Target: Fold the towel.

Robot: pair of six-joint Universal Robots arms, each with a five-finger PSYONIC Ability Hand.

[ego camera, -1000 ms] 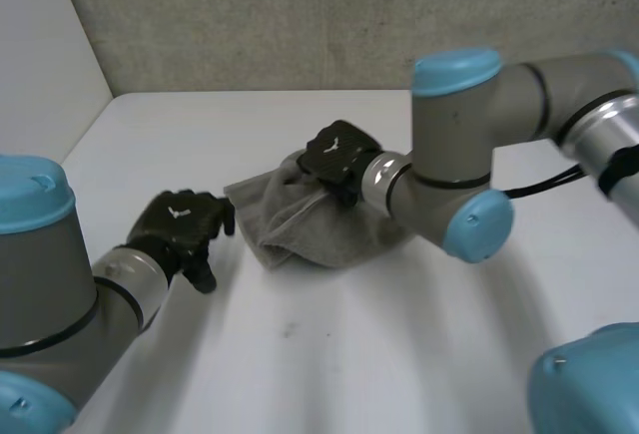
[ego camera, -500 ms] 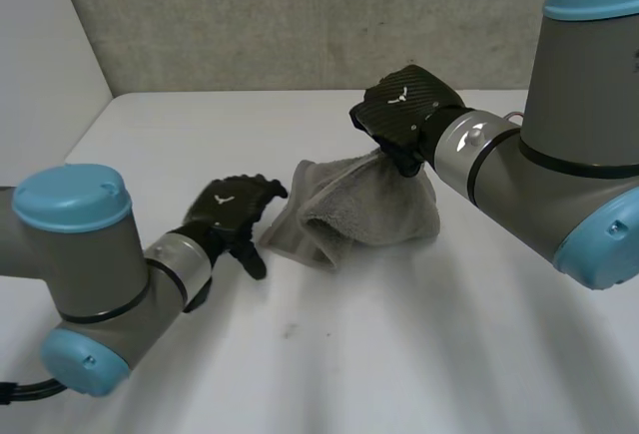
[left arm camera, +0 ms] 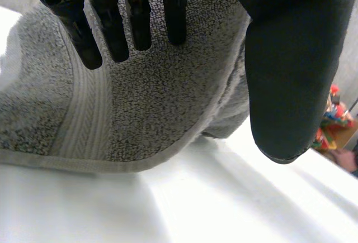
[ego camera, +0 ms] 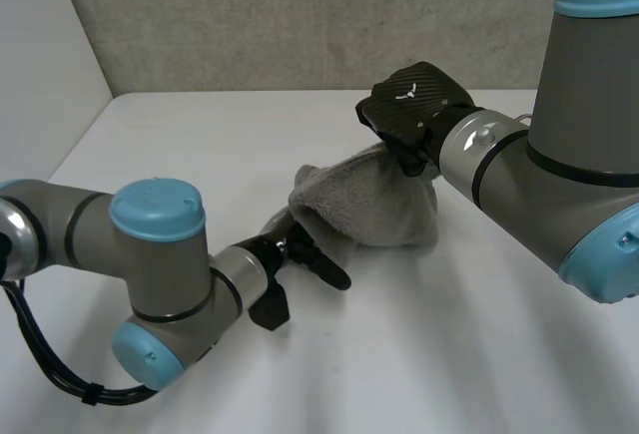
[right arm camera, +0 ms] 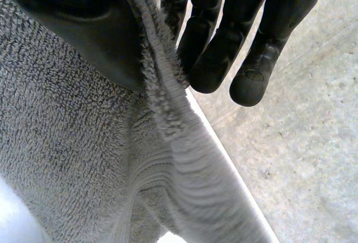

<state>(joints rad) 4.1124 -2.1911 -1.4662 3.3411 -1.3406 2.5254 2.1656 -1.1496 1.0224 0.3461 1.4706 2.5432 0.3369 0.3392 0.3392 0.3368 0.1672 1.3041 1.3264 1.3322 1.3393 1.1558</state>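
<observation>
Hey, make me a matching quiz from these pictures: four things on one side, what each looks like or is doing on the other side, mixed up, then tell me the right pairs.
Things:
1. left hand
2. right hand
3. towel
4. table

States:
A. white, lying under the towel
B. grey and bunched, one edge lifted
C. straight fingers laid against the towel
D. pinching the towel's edge between thumb and fingers

Pairs: 1-C, 2-D, 3-B, 4-A
</observation>
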